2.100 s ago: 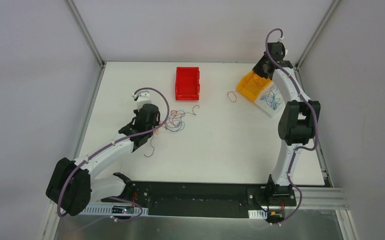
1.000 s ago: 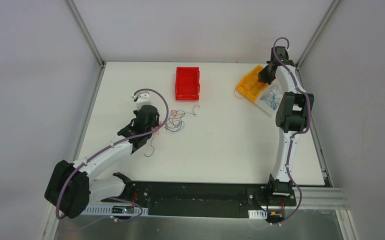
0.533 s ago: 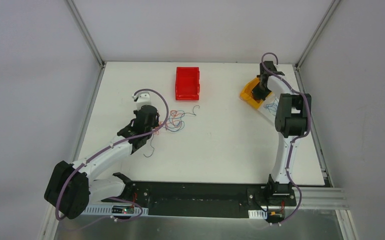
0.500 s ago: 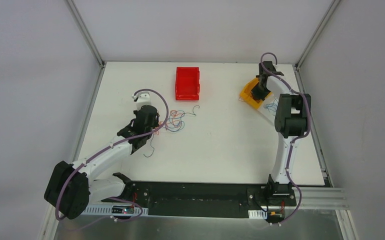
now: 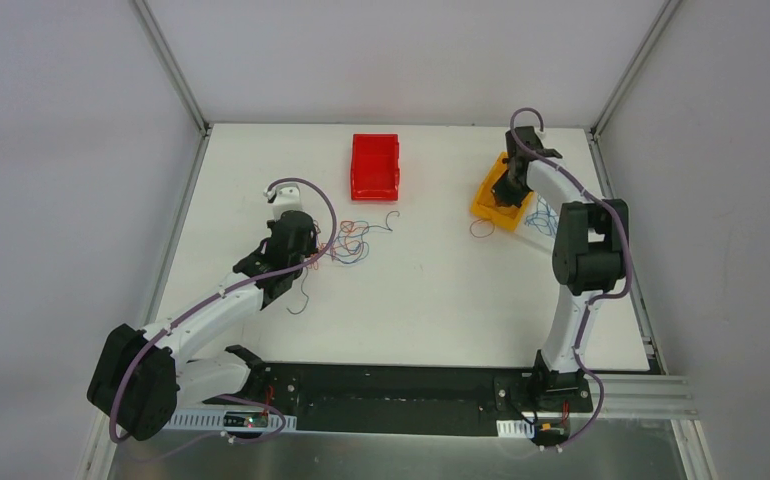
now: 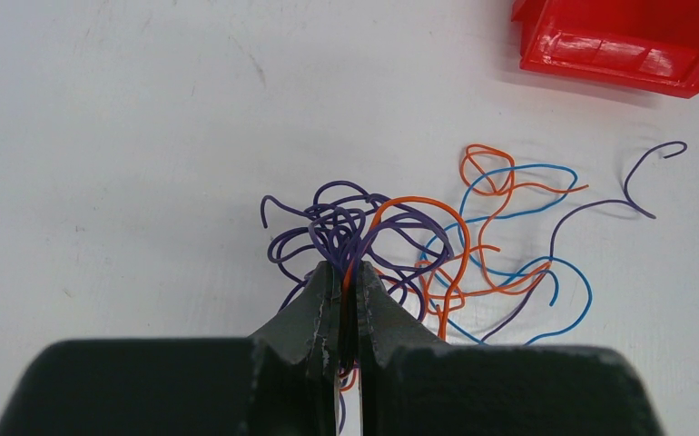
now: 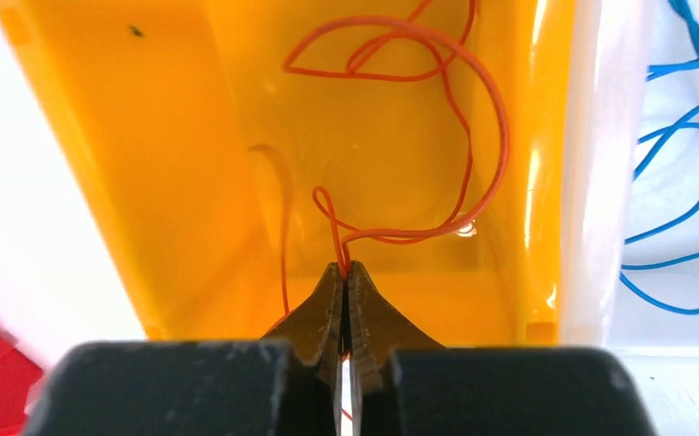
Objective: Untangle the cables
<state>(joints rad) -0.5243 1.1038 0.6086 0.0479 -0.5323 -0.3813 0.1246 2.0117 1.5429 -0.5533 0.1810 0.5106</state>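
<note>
A tangle of purple, orange and blue cables lies on the white table below the red bin; it also shows in the top view. My left gripper is shut on strands at the tangle's near edge. My right gripper is shut on a thin orange cable that loops inside the yellow bin. In the top view the right gripper hangs over the yellow bin; an orange loop lies on the table just outside it.
A red bin stands at the back middle. Blue cables lie in a clear tray right of the yellow bin. Grey walls close off the back and both sides.
My right gripper has swung from behind the yellow bin down into it, and the bin has shifted and turned. The left gripper has held still at the tangle.
</note>
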